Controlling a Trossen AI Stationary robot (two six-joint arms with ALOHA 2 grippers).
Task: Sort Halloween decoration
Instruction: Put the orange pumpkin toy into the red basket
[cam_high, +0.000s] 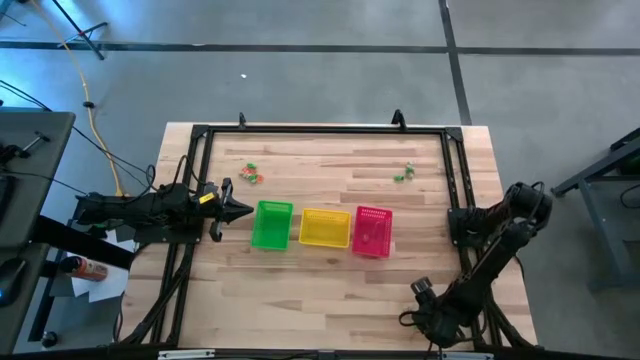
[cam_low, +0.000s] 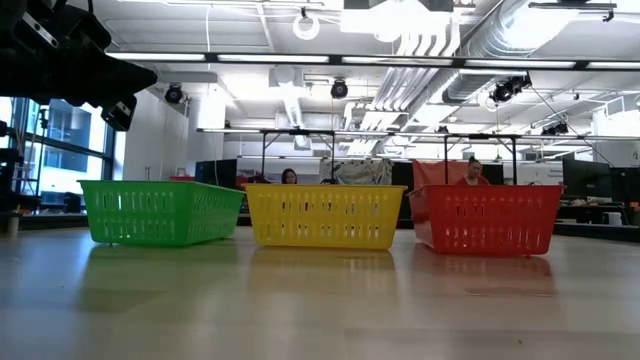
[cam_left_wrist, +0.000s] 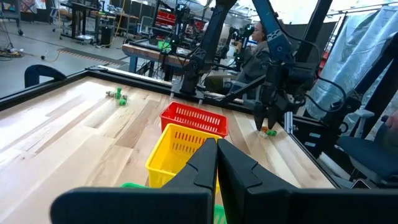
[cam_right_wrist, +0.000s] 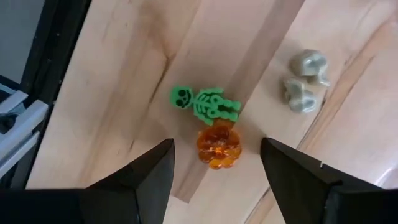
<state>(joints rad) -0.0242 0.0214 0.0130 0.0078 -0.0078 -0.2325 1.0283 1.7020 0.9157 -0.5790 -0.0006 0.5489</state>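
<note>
Near the table's front right corner lie an orange pumpkin trinket (cam_right_wrist: 217, 147), a green skeleton trinket (cam_right_wrist: 205, 104) touching it, and two pale trinkets (cam_right_wrist: 305, 81) side by side. My right gripper (cam_right_wrist: 216, 146) points down above them, open, one finger on each side of the pumpkin and clear of it. The left wrist view shows this gripper (cam_left_wrist: 268, 123) just above the orange trinket (cam_left_wrist: 268, 132). More trinkets lie at the far left (cam_high: 250, 173) and far right (cam_high: 405, 173). My left gripper (cam_left_wrist: 216, 152) waits shut and level at the table's left, beside the green basket (cam_high: 272, 225).
A green, a yellow (cam_high: 325, 228) and a pink basket (cam_high: 373, 230) stand in a row mid-table. A black frame (cam_high: 320, 130) rims the table. Bare wood lies between baskets and front edge. People sit at desks in the room beyond (cam_low: 470, 172).
</note>
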